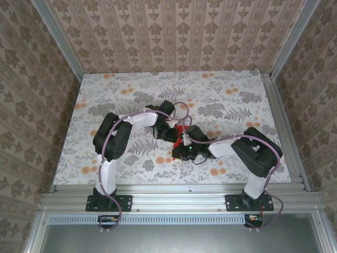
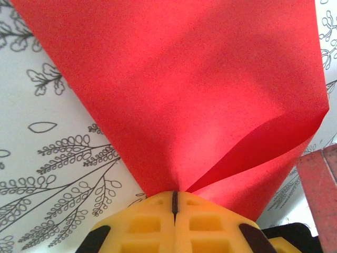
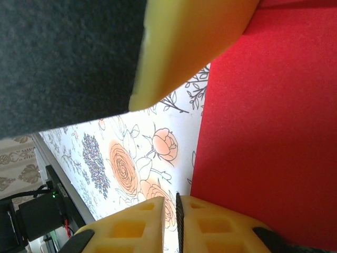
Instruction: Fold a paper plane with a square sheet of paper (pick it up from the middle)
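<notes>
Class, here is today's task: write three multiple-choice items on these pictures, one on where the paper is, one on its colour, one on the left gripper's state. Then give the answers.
1. Where on the table is the paper?
A) far left corner
B) near the middle
C) on the near rail

2. What colour is the paper?
A) blue
B) red
C) green

3. The left gripper is:
A) wide open
B) shut on nothing
C) shut on the paper

Answers:
1 B, the top view shows it mid-table.
2 B, it is bright red in every view.
3 C, the yellow fingers meet with the paper pinched between them.
</notes>
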Tool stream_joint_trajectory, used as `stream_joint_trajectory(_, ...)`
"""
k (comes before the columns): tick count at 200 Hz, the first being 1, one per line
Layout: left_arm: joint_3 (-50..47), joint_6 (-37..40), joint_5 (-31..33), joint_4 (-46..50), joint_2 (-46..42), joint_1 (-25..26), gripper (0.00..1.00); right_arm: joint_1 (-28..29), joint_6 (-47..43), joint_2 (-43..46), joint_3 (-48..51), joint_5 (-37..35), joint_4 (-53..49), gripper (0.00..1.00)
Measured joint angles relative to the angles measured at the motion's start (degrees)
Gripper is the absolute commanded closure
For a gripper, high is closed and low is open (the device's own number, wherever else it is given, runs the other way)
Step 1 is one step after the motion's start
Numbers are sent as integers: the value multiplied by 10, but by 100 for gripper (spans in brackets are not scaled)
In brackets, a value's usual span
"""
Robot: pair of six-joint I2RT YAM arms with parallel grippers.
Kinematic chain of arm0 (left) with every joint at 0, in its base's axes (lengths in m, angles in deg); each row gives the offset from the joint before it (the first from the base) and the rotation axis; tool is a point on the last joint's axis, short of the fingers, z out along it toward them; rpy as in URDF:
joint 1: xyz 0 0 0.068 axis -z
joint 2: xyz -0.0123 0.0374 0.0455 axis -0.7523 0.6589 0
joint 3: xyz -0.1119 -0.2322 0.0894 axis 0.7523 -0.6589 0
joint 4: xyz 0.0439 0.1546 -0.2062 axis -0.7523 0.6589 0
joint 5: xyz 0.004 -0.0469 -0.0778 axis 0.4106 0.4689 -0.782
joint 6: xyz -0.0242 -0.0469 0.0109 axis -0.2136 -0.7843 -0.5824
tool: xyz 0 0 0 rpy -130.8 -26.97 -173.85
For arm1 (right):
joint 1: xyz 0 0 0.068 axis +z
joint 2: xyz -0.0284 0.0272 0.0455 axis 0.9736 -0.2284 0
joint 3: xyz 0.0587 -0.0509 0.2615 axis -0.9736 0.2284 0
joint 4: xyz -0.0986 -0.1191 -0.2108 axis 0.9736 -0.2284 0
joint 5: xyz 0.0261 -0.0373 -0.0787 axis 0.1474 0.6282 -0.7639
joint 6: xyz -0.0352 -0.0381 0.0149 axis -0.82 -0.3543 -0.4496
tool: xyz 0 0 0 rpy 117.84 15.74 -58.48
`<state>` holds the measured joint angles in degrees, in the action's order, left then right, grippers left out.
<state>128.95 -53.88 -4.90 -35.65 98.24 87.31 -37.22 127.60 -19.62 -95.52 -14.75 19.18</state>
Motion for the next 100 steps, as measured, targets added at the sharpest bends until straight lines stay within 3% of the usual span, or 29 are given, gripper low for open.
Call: stream_joint_trajectory(100,-1,4,-2,-1,0,0,98,27,-30,4,-28,-30,-67,82)
